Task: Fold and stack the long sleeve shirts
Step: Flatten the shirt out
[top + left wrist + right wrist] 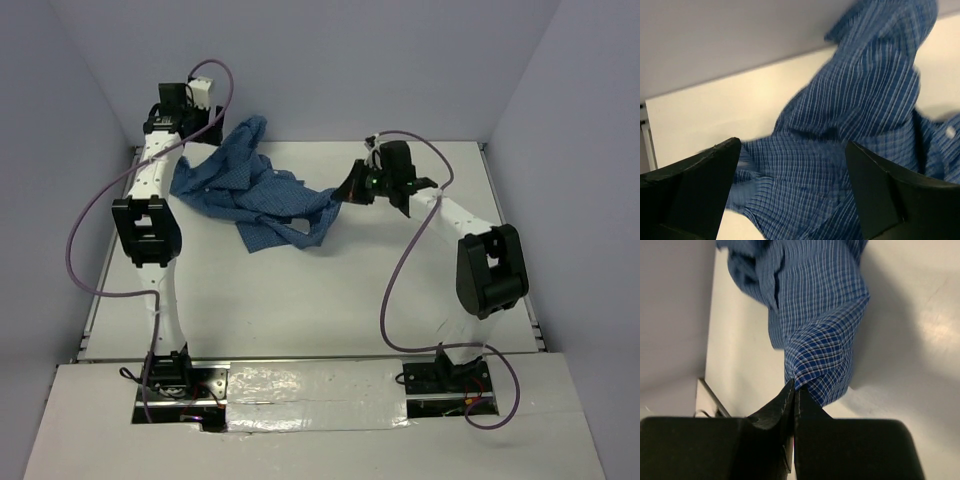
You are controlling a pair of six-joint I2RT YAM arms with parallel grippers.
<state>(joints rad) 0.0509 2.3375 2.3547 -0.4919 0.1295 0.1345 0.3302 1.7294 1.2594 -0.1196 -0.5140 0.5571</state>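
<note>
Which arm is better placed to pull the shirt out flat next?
Right. The right gripper is shut on a fold of the shirt, so it can likely just pull. The left gripper is open above the cloth, holding nothing, and would need to grasp first.

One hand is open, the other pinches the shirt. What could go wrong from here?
The right hand pinches only a thin edge of the shirt; a pull might slip it free. The left hand is open, so dragging one-handed may bunch the crumpled cloth further. Cloth near the left arm could snag.
</note>
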